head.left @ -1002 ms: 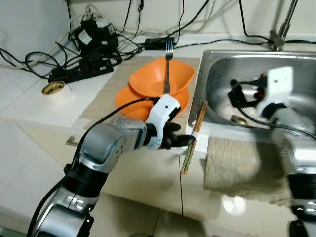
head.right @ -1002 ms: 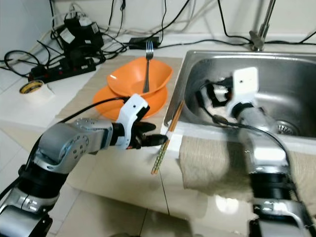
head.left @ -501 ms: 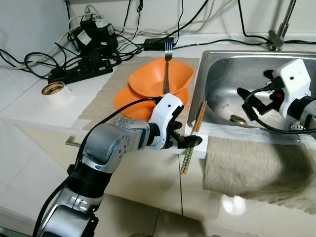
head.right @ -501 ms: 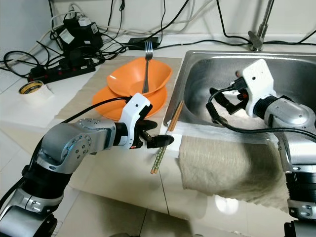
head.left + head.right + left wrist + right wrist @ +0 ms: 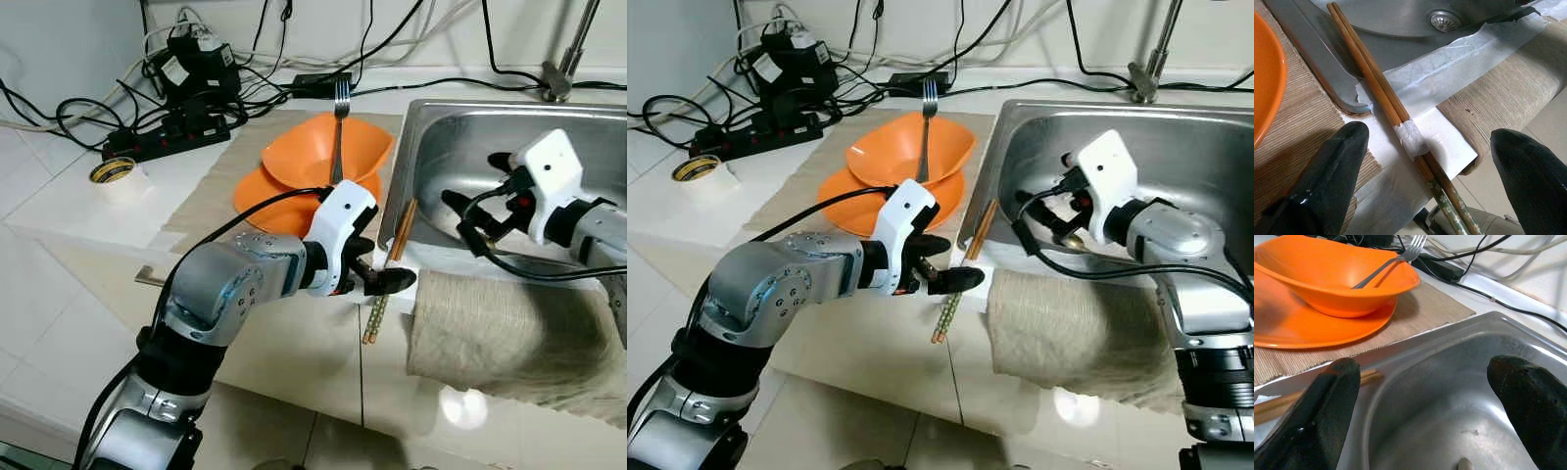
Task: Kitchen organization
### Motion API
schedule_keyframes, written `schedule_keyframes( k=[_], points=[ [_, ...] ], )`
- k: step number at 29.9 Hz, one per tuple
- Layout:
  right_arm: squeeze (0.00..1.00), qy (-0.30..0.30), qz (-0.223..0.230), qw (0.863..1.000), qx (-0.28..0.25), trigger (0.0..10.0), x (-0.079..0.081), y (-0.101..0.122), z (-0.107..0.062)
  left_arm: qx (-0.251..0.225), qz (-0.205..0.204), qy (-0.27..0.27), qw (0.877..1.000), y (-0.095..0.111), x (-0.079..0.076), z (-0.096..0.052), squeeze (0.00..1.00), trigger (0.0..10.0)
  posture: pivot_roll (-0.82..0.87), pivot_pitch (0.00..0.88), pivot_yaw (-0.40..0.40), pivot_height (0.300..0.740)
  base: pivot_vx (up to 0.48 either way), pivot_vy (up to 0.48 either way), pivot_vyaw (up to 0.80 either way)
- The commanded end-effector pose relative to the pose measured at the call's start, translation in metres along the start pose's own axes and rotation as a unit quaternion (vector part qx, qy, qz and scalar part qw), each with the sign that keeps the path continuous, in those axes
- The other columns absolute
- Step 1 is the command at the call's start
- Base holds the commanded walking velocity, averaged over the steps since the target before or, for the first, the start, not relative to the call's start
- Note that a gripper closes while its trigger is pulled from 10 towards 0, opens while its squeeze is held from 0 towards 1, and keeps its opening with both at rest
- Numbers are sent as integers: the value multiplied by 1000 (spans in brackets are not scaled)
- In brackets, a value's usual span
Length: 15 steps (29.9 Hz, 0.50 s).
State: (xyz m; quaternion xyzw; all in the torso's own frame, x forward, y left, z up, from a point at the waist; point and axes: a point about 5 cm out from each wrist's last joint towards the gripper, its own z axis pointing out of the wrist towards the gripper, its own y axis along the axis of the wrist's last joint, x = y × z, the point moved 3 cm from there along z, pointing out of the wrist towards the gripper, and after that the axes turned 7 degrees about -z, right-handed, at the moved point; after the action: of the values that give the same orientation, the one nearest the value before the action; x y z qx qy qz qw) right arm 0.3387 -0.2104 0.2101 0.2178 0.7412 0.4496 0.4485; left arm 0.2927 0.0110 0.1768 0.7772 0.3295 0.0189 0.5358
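Left pincer (image 5: 1425, 147) open at the desk (image 5: 69, 206) edge, fingers either side of the taped chopsticks (image 5: 1371, 78) lying across the sink (image 5: 431, 127) rim; right pincer (image 5: 1425, 396) open above the sink, orange bowl (image 5: 1327, 274) with fork (image 5: 1396, 259) beyond it on an orange plate (image 5: 1298, 328)

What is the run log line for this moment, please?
left claw: open, straddling chopsticks | right claw: open, over sink | fork: in orange bowl

Orange bowl (image 5: 328, 152) on orange plate (image 5: 257, 191); brown chopsticks (image 5: 390, 264), green-patterned ends.
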Motion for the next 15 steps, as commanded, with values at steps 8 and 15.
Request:
schedule_keyframes(
  k=[8,15],
  points=[
    [0,-26,-30,999,-14,10000,-10,17,-4,8,6,-1,1000,1,0,-2,0,10000,-35,0,149,740,0,0,0],
    [0,-37,-37,998,-19,10000,-14,23,-3,23,25,-23,999,-3,-7,2,0,10000,-36,0,153,740,0,0,0]
  ],
)
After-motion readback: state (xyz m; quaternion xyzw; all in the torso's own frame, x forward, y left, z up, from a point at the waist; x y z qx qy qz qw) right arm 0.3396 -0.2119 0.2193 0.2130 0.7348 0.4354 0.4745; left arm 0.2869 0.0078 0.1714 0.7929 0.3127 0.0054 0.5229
